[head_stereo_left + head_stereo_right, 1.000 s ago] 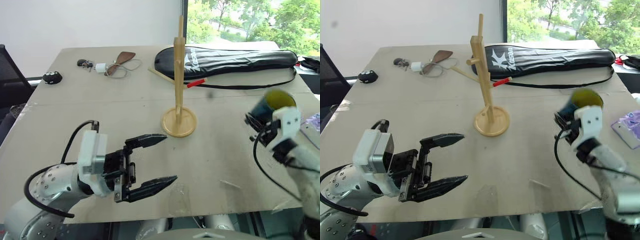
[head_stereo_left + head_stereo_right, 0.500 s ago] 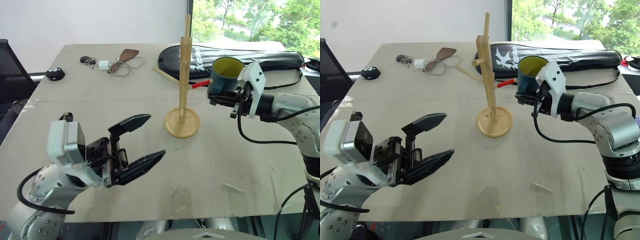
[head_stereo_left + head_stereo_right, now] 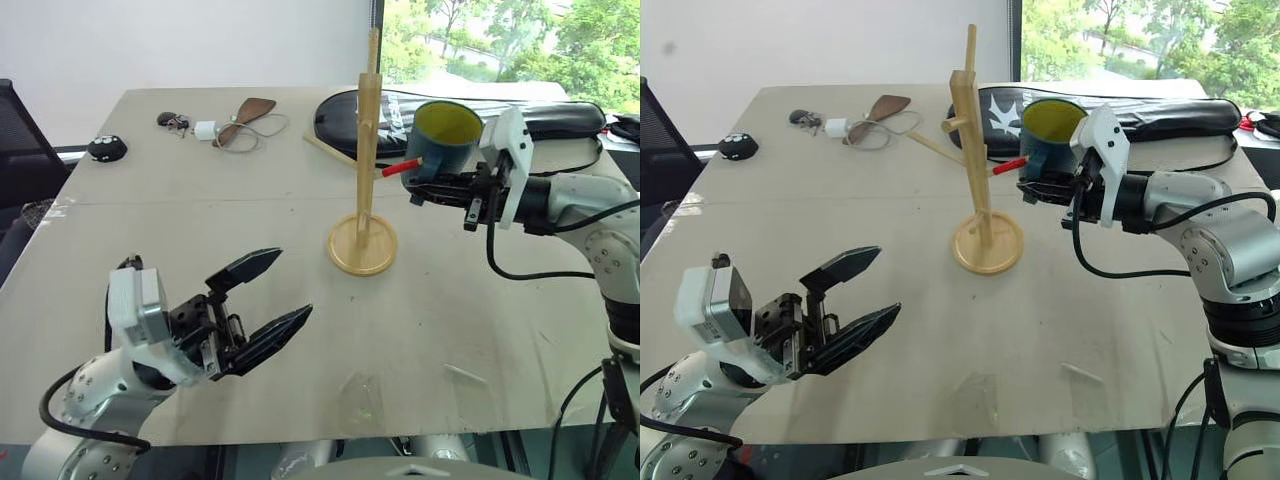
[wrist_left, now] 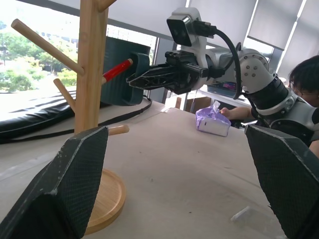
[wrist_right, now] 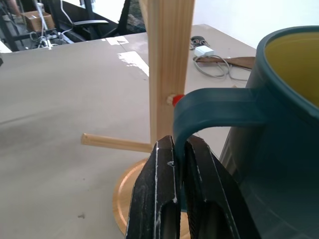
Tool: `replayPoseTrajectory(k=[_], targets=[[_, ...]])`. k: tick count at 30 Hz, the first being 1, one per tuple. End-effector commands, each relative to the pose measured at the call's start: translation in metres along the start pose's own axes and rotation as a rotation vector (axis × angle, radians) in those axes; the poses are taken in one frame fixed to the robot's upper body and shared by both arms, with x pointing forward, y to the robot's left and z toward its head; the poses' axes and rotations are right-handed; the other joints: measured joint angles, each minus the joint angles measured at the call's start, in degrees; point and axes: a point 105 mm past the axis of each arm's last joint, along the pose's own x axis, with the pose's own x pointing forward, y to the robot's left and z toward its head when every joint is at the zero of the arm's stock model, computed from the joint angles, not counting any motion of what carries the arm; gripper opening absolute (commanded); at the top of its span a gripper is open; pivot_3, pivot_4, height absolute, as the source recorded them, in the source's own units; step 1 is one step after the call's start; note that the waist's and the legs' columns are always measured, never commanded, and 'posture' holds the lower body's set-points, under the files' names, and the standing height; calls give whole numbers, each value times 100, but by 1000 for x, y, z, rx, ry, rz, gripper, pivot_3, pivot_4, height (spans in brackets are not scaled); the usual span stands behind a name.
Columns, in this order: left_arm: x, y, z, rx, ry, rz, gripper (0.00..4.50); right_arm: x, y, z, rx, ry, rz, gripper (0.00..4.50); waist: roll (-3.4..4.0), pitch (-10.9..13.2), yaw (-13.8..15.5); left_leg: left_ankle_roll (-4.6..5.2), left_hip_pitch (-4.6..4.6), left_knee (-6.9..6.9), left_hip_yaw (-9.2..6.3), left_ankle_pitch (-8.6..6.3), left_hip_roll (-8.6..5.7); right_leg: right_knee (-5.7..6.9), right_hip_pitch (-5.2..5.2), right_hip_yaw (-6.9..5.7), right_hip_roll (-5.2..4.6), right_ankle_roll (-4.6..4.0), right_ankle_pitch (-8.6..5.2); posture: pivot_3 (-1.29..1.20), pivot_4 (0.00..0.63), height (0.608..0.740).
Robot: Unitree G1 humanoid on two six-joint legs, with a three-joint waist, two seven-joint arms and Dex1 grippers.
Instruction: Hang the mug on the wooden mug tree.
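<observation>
On the left, the left gripper hovers well above the near part of the surface, its two black fingers spread wide with nothing between them; it sits well apart from everything, seemingly parked out of the way so the other arm has room. At the far left of the surface lie a small black object, some keys and a white charger with its cable, none of them part of the job. In the middle stands the mug tree, upright on its round base, with short pegs angling up from the post and one red-tipped peg pointing toward the right arm. Just right of the post, the mug is held in the air near that peg, mouth up and tilted slightly, handle turned toward the tree. The right gripper is fully closed on the lower part of the handle, which leaves the loop's upper opening free, probably so a peg can pass through it. Behind lies a long black racket bag
</observation>
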Motion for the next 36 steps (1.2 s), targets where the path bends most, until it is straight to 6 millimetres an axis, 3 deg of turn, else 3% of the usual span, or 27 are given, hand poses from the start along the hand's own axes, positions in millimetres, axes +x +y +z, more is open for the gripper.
replayPoseTrajectory(k=[1, 13, 16, 20, 26, 36], targets=[[-2, -3, 6, 35, -14, -12, 4500, 2, 6, 21, -67, -34, 35, 83, 1, 0, -3, 0, -2, 0, 0, 0, 0, 0, -1, -1, 0, 0, 0, 0, 150, 740], [-2, -5, 6, 35, -18, -8, 4500, 20, 13, 11, -75, 40, 116, 83, -3, -2, -28, 0, -59, 16, 3, 1, -4, 14, -63, -17, -2, 0, 1, 0, 150, 740], [-3, -5, 5, 33, -19, -4, 4500, 20, 14, 9, -89, 48, 122, 1013, -3, -2, -28, 0, -60, 16, 4, 1, -4, 13, -63, -19, -3, 0, 1, 0, 150, 740], [-6, -7, 4, 30, -22, 2, 4500, 15, 13, 12, -109, 31, 92, 3027, -5, -3, -25, 0, -61, 16, 4, 1, -4, 14, -64, -20, -4, 0, 1, 0, 150, 740], [-10, -8, 1, 22, -29, 17, 4500, -6, 23, 31, -90, -93, 79, 3027, -5, -3, -9, 0, -64, 16, 2, 1, -4, 21, -67, -20, -5, 0, 1, 0, 150, 740], [-23, -3, -6, -24, -24, 68, 4500, -45, 22, 7, -45, -59, -79, 3027, -10, -7, -4, 0, -60, 19, 5, 1, -5, 36, -68, -17, -5, 0, 1, 0, 150, 740]])
